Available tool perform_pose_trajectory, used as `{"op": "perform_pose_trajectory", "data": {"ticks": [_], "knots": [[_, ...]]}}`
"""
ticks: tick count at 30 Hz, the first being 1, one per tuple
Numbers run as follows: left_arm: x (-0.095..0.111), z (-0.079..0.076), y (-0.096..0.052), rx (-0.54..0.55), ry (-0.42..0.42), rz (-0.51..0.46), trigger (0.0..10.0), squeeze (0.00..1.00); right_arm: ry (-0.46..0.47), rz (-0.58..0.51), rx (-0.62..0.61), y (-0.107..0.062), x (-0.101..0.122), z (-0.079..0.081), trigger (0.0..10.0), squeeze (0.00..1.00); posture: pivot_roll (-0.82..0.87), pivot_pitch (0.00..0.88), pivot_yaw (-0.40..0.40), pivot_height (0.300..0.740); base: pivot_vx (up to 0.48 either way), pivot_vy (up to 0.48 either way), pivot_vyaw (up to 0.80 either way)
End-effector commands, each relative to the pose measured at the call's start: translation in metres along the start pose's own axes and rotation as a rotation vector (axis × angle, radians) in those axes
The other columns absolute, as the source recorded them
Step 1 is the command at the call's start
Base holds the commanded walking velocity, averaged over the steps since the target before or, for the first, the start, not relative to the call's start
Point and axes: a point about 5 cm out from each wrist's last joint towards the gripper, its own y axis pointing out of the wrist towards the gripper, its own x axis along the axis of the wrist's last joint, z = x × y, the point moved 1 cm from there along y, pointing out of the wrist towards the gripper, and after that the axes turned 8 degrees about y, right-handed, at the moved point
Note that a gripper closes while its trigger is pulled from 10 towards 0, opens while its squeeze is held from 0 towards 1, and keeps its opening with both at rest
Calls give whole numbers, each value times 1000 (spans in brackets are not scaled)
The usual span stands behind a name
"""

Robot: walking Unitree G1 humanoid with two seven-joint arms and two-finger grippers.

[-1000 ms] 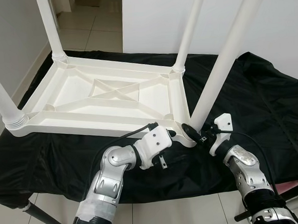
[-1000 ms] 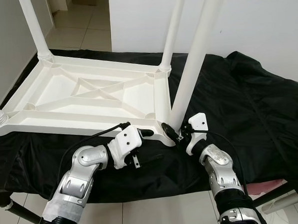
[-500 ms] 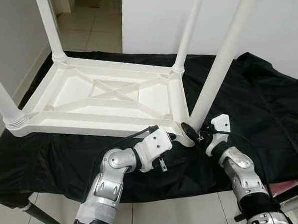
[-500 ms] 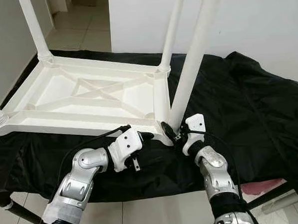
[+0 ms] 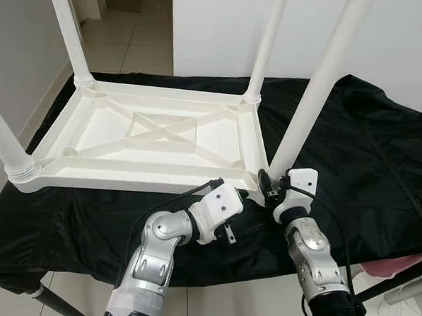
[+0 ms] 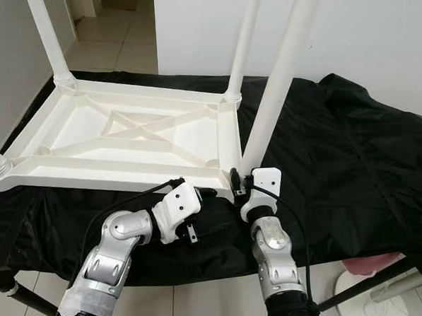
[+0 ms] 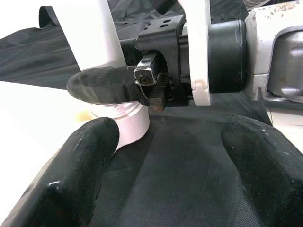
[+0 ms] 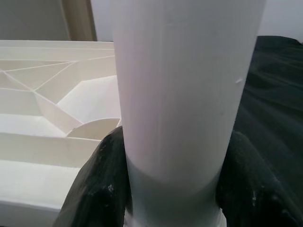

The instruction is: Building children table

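A white plastic children's table [image 5: 160, 136] lies upside down on a black cloth [image 5: 380, 149], with its legs pointing up. The near-right leg [image 5: 313, 89] stands slanted in the near-right corner socket. My right gripper [image 5: 267, 185] is shut on that leg's base; in the right wrist view the leg [image 8: 184, 94] sits between both black fingers [image 8: 99, 189]. My left gripper [image 7: 175, 161] is open just in front of the same corner, over the cloth and touching nothing. The left wrist view shows a right finger [image 7: 109, 85] wrapped round the leg's collar.
The cloth covers a work surface whose front edge runs just below my wrists. A white wall [image 5: 218, 30] rises behind it, with tiled floor [image 5: 130, 35] and a doorway at the back left. A white stand foot [image 5: 59, 307] and a pink object [image 5: 390, 269] lie on the floor.
My right forearm has swung left, from the right of the leg to directly in front of it, with the gripper still at the leg's base. The left arm has barely moved.
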Motion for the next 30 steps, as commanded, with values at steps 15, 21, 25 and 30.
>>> {"op": "perform_pose_trajectory", "data": {"ticks": [15,21,25,30], "knots": [[1,18,-1,237,13,35,10000,0,-26,33,-93,-6,-7,-2,10000,761,-4,0,-98,740,0,0,0],[1,17,-2,227,15,35,10000,0,-14,1,-38,-12,-1,-9,10000,1000,-13,0,-87,740,0,0,0],[1,16,-1,221,15,35,10000,0,-35,-13,-14,-15,2,-14,10000,1000,-17,1,-86,740,0,0,0],[-2,13,-3,215,9,39,10000,0,-45,-44,86,-24,10,-30,10000,0,-22,0,-89,740,0,0,0]]}}
